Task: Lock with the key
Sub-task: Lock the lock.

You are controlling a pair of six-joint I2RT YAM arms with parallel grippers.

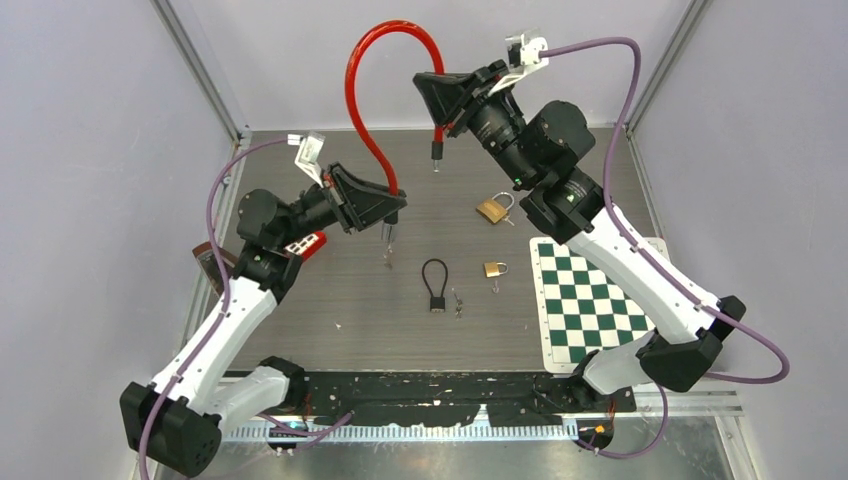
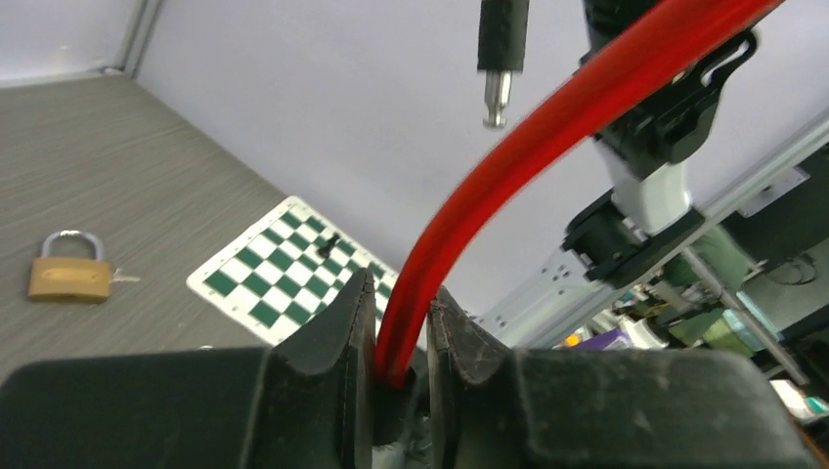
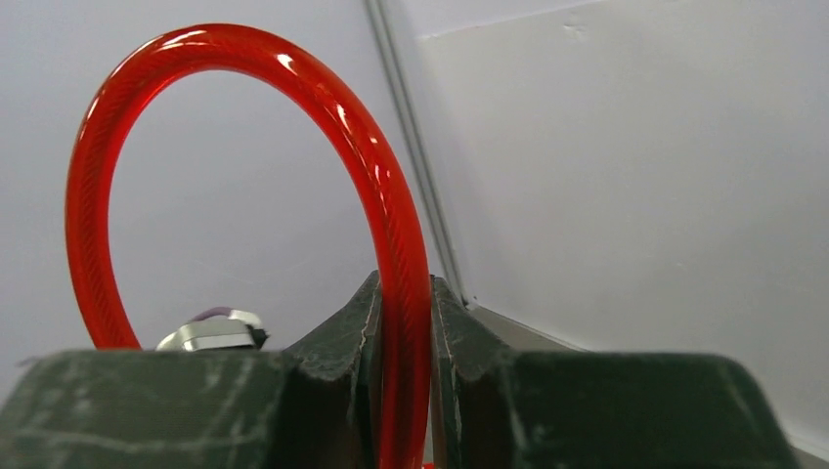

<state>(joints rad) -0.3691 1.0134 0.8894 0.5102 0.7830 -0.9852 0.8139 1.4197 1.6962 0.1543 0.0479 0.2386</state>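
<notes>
The left gripper (image 1: pixel 388 208) was clamped on one end of a red cable lock (image 1: pixel 372 60), its two fingers pinching the cable just above the end piece. Something small and metallic hung below that grip (image 1: pixel 387 245), possibly the lock barrel with a key in it, though it was too small to tell. The right gripper (image 1: pixel 447 112), raised higher and further back, was likewise closed on the cable near its other end, where a black-sleeved pin (image 1: pixel 436 152) pointed down. Between the two grippers the cable arched high above the table (image 1: pixel 300 300), and its two ends were well apart.

On the table beneath lay a small black cable lock (image 1: pixel 434 285), two brass padlocks (image 1: pixel 491 210) (image 1: pixel 495 269) and a green chequered mat (image 1: pixel 590 300).

The step in hand appeared to be bringing the cable's ends together. The next move would need the pin lined up with the barrel's socket and pushed home, before any key could be turned.
</notes>
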